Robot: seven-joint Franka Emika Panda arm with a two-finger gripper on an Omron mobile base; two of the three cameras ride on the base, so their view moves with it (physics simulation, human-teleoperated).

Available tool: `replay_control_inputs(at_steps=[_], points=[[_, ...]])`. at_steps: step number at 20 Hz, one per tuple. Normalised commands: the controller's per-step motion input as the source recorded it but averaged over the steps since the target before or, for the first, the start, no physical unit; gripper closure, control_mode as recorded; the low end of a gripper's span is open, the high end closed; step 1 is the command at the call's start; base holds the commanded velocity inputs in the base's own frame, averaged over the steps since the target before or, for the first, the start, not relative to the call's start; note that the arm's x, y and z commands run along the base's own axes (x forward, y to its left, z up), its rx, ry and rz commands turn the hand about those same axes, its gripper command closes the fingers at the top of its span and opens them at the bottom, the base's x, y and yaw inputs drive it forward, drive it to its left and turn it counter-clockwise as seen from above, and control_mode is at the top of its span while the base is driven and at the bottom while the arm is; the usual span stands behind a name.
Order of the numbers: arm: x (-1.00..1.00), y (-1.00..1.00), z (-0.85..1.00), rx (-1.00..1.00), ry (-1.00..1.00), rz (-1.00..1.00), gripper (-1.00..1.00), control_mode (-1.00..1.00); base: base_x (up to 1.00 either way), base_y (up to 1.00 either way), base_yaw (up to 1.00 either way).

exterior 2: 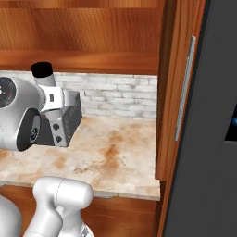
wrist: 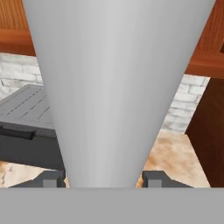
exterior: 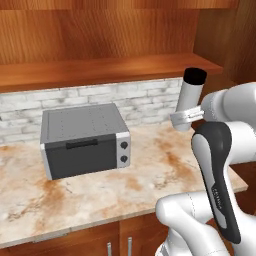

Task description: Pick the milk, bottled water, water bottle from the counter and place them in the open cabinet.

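Filling most of the hand view is the water bottle (wrist: pixel 118 87), its silver-grey side running up between the two dark fingertips (wrist: pixel 51 179) at the bottom edge. From where I stand the gripper (exterior: pixel 186 118) is pinching the bottle low on its body, one finger on each side, and the black cap sits well above the clamp. The bottle is off the stone top, carried in the air and leaning a little, just below the front lip of the plank shelf (exterior: pixel 100 70) of the open cabinet (exterior 2: pixel 83 28). Below and to the left sits a grey toaster oven (exterior: pixel 85 140) against the white brick.

The step in hand looks like the lift toward the shelf. To do it well, I'd say the arm needs to raise the bottle until its base clears the shelf's front edge, straighten it upright, then push inward rather than upward, since the tall cap could catch on the wood above. The tall door with the long silver handle (exterior 2: pixel 184 88) stands close on the right, so the swing should stay clear of it. Setting the base flat before letting go matters; a slim cylinder tips easily.
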Motion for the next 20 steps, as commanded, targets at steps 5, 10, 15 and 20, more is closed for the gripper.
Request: replay_control_inputs(at_steps=[5, 10, 15, 20], points=[[0.00, 0.00, 0.00, 0.00, 0.00, 0.00, 1.00, 1.00, 0.06, 0.11, 0.00], [0.00, 0.01, -0.02, 0.00, -0.05, 0.00, 1.00, -1.00, 0.00, 0.06, 0.00], [0.00, 0.02, 0.06, 0.00, -0.01, 0.00, 1.00, -1.00, 0.00, 0.00, 0.00], [0.00, 0.00, 0.30, 0.00, 0.04, 0.00, 1.00, -1.00, 0.00, 0.00, 0.00]])
